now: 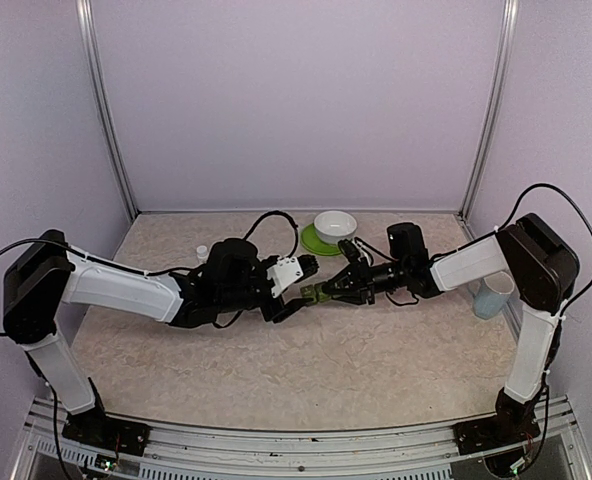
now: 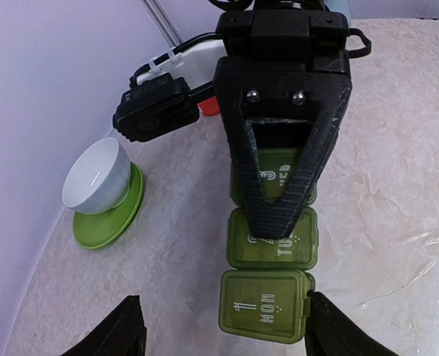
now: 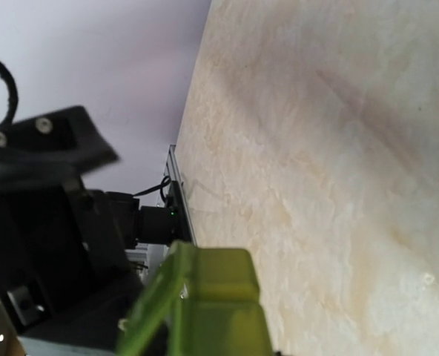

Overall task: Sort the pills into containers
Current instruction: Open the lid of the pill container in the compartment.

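Observation:
The containers (image 2: 268, 304) are a green strip of three joined lidded compartments marked MON, TUE and WED, held well above the table at mid-centre (image 1: 316, 293). My right gripper (image 1: 338, 287) is shut on the strip's far end, and one of its black fingers (image 2: 279, 200) lies over the WED and TUE lids. My left gripper (image 2: 223, 326) is open, with its fingertips (image 2: 127, 326) on either side of the MON compartment; the right tip is close to its lid tab. The right wrist view shows the strip's green end (image 3: 219, 311) up close. No pills show in any view.
A white bowl (image 1: 334, 225) on a green saucer (image 2: 116, 222) stands behind the grippers. A light blue cup (image 1: 494, 295) is at the right wall, a tiny white bottle (image 1: 202, 253) at the back left. Something red (image 2: 208, 107) shows behind the right arm.

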Controlling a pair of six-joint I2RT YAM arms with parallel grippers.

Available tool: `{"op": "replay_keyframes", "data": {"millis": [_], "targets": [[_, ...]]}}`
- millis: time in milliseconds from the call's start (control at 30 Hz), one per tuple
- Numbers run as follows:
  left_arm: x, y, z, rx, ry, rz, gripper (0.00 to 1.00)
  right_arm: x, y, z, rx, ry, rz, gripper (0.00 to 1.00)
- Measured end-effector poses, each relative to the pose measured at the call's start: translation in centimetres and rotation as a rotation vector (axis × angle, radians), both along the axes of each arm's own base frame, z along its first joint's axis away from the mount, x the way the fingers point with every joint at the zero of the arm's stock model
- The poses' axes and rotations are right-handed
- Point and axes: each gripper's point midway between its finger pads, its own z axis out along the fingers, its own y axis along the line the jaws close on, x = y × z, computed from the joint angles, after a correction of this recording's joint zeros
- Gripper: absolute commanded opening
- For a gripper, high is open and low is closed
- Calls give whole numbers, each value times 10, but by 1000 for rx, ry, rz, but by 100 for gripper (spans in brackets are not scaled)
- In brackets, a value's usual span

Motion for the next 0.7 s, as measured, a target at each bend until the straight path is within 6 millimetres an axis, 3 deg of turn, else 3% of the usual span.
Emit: {"op": "replay_keyframes", "data": {"millis": [367, 700], "targets": [[18, 8, 22, -77, -25, 68, 71, -1, -1, -2, -6, 3, 2, 22], [48, 24, 30, -111, -42, 214, 71, -1, -1, -3, -7, 3, 3, 22]]}}
